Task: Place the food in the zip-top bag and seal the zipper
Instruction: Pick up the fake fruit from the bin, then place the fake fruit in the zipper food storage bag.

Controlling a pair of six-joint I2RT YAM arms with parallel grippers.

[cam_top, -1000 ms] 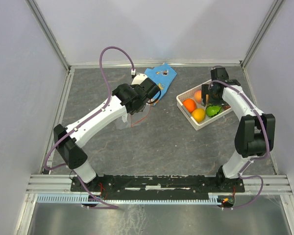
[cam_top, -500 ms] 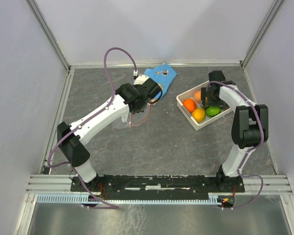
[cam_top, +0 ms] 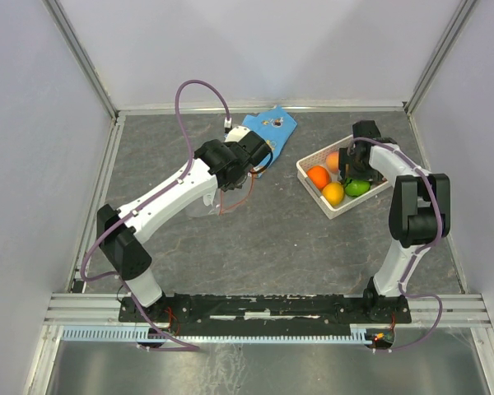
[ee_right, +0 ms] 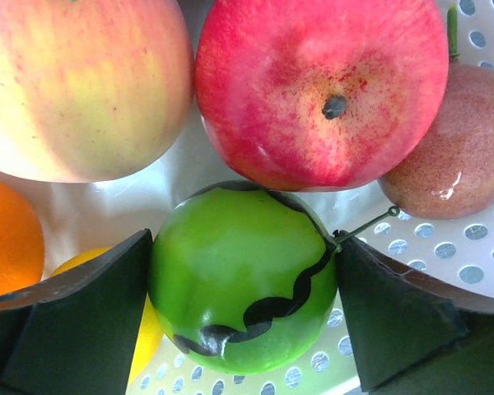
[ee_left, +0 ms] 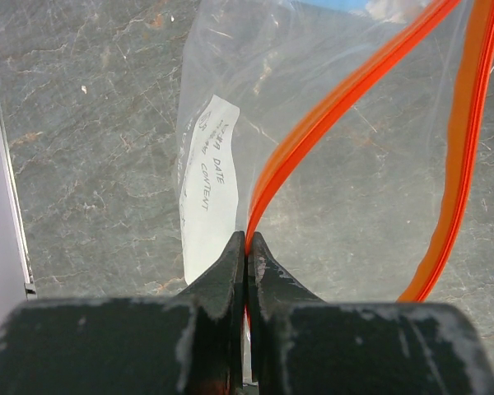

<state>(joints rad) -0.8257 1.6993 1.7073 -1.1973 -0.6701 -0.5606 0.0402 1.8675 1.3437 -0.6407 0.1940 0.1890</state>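
Observation:
My left gripper is shut on the orange-red zipper at the mouth of the clear zip-top bag, which hangs open above the table with its white label showing. In the top view the left gripper holds the bag left of centre. My right gripper is down in the white basket, with its fingers touching both sides of a green fruit that has a dark wavy stripe. Around it lie a red apple, a peach apple, a brownish fruit, an orange and a yellow fruit.
A blue patterned cloth lies at the back behind the left gripper. The basket sits at the right with an orange fruit, a yellow-orange fruit and the green one. Metal rails run along the table's left and back edges.
The left gripper has stayed in place with the bag. The right arm's elbow has swung in and its gripper has settled around the green fruit in the basket.

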